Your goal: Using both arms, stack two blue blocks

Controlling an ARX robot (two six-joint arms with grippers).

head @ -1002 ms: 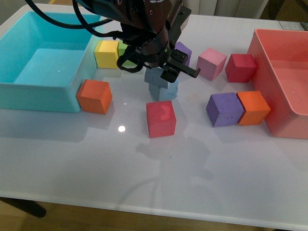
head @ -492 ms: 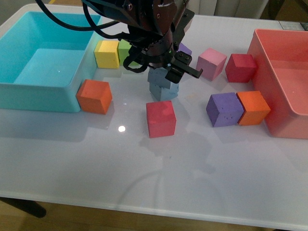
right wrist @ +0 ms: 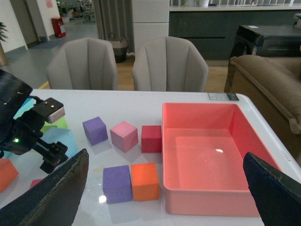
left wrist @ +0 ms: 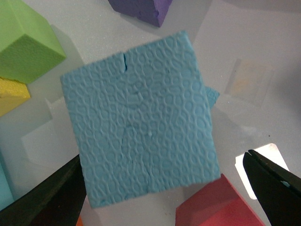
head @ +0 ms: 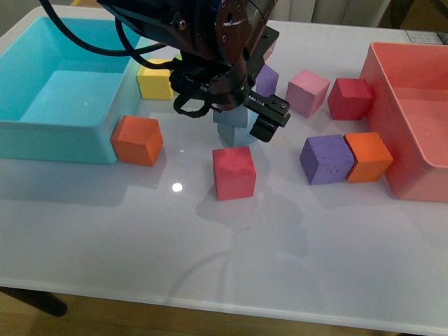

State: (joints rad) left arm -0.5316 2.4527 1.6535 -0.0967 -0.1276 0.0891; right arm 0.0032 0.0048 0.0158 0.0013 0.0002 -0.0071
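You have two bins on the white table [head: 231, 266]: the teal bin [head: 42, 133] at the left and the coral bin [right wrist: 207, 141] at the right, both showing only bare floors; the coloured cubes all sit outside them, a yellow cube [head: 155, 78] and an orange cube [head: 138, 139] against the teal bin's wall, a purple cube [head: 326, 159] touching another orange cube [head: 369, 156] just beside the coral one; the blue blocks [left wrist: 143, 141] stand mid-table, one on top of the other, just behind the red cube [head: 234, 172], the lower block showing only as a corner under the upper; your left gripper [head: 241, 119] hangs directly over them, its fingers [left wrist: 51, 197] spread wide of the top block on either side, touching nothing; your right gripper [right wrist: 164, 197] is likewise parted and empty, held high; beyond the table stand two grey chairs [right wrist: 169, 63] and a brown sofa [right wrist: 268, 80].
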